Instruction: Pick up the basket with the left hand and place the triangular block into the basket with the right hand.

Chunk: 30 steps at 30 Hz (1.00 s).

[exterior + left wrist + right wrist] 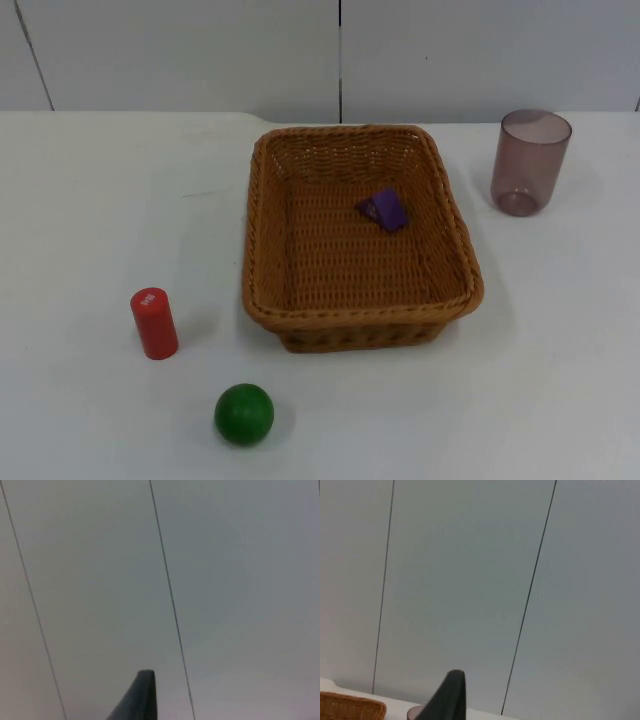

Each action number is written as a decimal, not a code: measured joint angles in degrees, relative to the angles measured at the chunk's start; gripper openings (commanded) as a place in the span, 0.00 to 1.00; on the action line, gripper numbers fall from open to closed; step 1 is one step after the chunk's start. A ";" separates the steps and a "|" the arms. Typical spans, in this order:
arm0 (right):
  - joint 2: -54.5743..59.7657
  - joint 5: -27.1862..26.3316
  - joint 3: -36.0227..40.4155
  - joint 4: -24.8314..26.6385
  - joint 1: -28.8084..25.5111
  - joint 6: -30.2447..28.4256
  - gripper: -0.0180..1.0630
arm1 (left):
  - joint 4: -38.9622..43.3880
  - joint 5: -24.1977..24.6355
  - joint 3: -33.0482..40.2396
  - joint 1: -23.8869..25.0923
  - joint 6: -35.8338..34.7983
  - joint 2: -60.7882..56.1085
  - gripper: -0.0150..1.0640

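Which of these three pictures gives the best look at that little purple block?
The top view: the purple triangular block lies in plain sight on the floor of the wicker basket, toward its far right part. The right wrist view catches just a corner of the basket's rim against the grey wall; the left wrist view faces the wall.

On the white table (pixel 560 380) there was one wicker basket (pixel 268 240), standing near the middle towards the far edge. Inside it lay one purple triangular block (pixel 383 210), in the basket's far right part. One translucent mauve cup (pixel 529 162) stood near the table's far right edge. One red cylinder (pixel 154 323) stood towards the left edge, and one green ball (pixel 244 413) lay near the front edge.
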 measured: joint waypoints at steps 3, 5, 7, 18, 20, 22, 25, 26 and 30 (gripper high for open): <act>0.00 0.15 0.00 0.00 0.00 0.35 0.98 | -0.50 0.04 0.00 0.00 -0.13 0.00 0.98; 0.00 -0.38 0.00 0.00 0.00 0.26 0.98 | -0.63 0.04 0.00 0.00 -0.22 0.00 0.98; 0.00 -0.91 -0.04 -0.09 0.00 0.26 0.98 | -0.63 0.04 0.00 0.00 -0.22 0.00 0.98; 0.00 -0.94 0.20 -0.09 0.00 -0.23 0.98 | -2.35 -0.93 1.06 3.08 -0.24 0.00 0.98; 0.00 0.16 1.21 -0.09 0.85 -0.36 0.98 | -2.73 0.00 2.21 3.08 -0.01 0.00 0.98; 0.00 1.32 2.44 -0.51 2.01 -0.36 0.98 | -3.81 0.65 2.76 3.08 -0.01 0.00 0.98; 0.00 2.05 2.83 -0.51 2.86 -0.36 0.98 | -4.20 1.28 3.16 3.08 0.08 0.00 0.98; 0.00 2.07 2.91 -0.51 3.04 -0.36 0.98 | -4.28 1.28 3.16 3.08 0.08 0.00 0.98; 0.00 1.90 2.95 -0.04 3.03 -0.23 0.98 | -4.40 1.17 3.16 3.18 0.11 0.00 0.98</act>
